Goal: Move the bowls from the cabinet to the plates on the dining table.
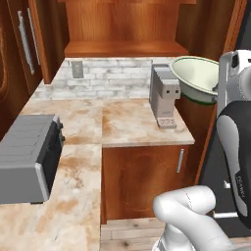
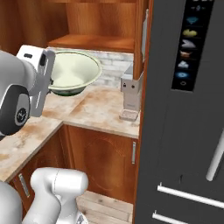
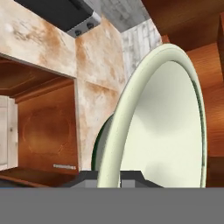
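Note:
My gripper [image 3: 109,177] is shut on the rim of the cream bowl [image 3: 166,122], which stands on edge in the hand view with its dark green band just visible behind the rim. From the base cameras the cream bowl [image 1: 196,78] [image 2: 72,72] hangs tilted in the air beside my white hand, above the seamed counter and below the open cabinet's wooden shelf [image 1: 125,48] [image 2: 96,41]. A cabinet door [image 1: 24,44] with long silver handles stands at the left. The brown bowl, the plates and the dining table are out of view.
A grey toaster [image 1: 29,157] sits on the near left of the marble counter [image 1: 127,122]. A grey coffee machine [image 1: 164,95] [image 2: 130,94] stands just beside the bowl. A tall dark fridge [image 2: 188,131] walls off the right side. White brick backs the counter.

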You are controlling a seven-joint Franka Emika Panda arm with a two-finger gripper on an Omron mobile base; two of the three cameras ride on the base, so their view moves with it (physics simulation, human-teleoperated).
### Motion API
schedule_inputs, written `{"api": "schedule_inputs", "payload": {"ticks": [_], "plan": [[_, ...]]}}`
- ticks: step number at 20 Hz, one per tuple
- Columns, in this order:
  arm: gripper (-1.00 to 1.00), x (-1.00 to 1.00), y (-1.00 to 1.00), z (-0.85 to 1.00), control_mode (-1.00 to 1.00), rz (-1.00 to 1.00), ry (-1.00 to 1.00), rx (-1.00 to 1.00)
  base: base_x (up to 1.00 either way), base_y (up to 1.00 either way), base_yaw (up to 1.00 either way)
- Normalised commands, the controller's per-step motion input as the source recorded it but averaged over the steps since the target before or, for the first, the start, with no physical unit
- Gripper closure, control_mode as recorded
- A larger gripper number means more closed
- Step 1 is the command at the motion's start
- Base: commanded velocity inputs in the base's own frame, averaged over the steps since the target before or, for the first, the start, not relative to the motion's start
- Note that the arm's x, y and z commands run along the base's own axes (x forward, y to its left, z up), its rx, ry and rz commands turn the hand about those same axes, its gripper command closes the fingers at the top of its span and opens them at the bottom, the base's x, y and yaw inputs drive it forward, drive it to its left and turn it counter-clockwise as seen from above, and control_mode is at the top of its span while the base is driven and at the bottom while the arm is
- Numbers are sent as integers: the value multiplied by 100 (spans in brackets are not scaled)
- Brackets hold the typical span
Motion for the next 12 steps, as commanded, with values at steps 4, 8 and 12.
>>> {"api": "schedule_inputs", "payload": {"ticks": [4,8,12], "plan": [[100,0,0,0,100,0,0,0,-49,-45,-17],[100,0,0,0,100,0,0,0,-34,-45,-26],[100,0,0,0,100,0,0,0,-9,-42,-34]]}}
